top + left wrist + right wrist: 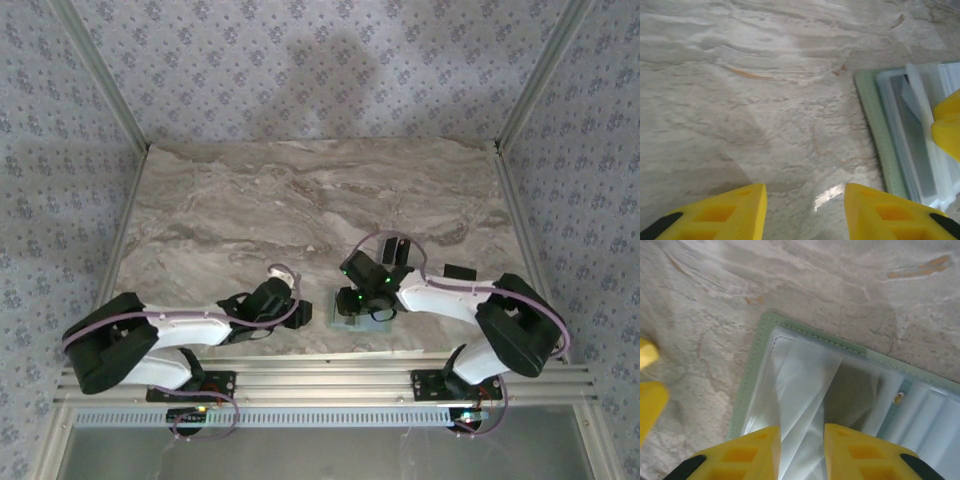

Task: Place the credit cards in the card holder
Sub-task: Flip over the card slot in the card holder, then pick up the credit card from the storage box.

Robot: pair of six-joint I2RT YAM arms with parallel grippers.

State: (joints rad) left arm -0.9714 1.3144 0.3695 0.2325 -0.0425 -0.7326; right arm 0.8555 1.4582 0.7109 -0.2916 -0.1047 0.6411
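Pale green card holder (754, 382) lies opened flat so the right gripper (802, 434) straddles its clear sleeve (807, 375), pinching or not I cannot tell, while the left gripper (805, 194) hovers spread beside it.

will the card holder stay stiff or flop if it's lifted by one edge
Probably floppy: the card holder looks like soft stitched material lying flat and open. Its clear sleeves look thin and glossy, so likely slippery and apt to buckle. Pushed, it may slide on the smooth table.
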